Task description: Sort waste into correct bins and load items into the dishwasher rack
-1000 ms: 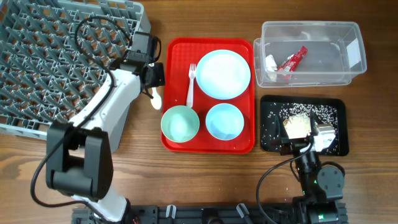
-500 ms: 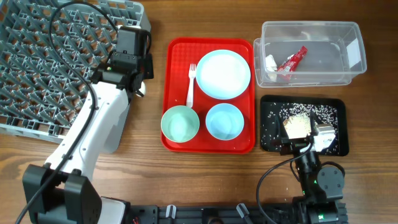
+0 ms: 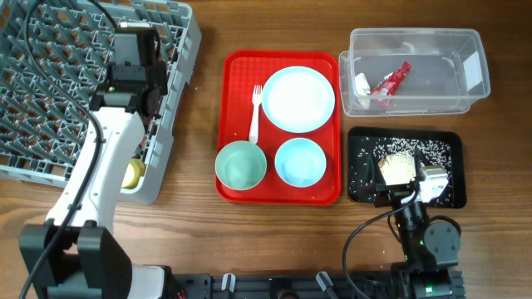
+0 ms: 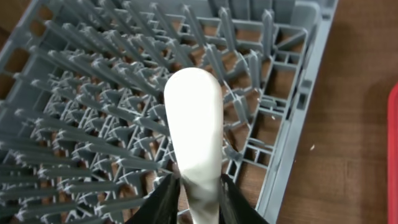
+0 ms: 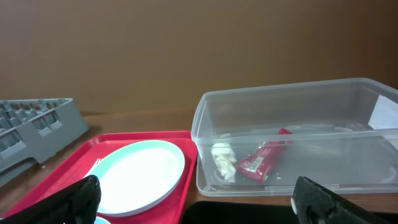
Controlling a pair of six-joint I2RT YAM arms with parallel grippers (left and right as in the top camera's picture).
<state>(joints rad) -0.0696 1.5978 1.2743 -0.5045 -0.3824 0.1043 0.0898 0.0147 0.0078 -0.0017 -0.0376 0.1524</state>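
Note:
My left gripper [image 3: 135,79] is shut on the white plastic spoon [image 4: 193,118] and holds it over the pegs near the right edge of the grey dishwasher rack [image 3: 50,83], also seen in the left wrist view [image 4: 292,74]. A yellow cup [image 3: 131,172] sits in the rack's front right corner. The pale blue plate [image 3: 299,98], white fork [image 3: 255,112], green bowl [image 3: 241,164] and blue bowl [image 3: 300,161] lie on the red tray [image 3: 237,66]. The clear tub [image 3: 416,50] holds the red wrapper [image 3: 391,81] and napkin [image 3: 363,83]. My right gripper [image 3: 407,187] is open and empty over the black tray [image 3: 362,166], which holds crumbs [image 3: 407,151].
In the right wrist view the clear tub [image 5: 292,106] with wrapper [image 5: 264,158] and napkin [image 5: 222,158] is straight ahead, the plate [image 5: 137,177] on the red tray [image 5: 124,140] to the left, and the rack's corner [image 5: 37,124] at far left.
My left arm has swung left with the spoon, from beside the red tray to above the rack. The right arm has not moved.

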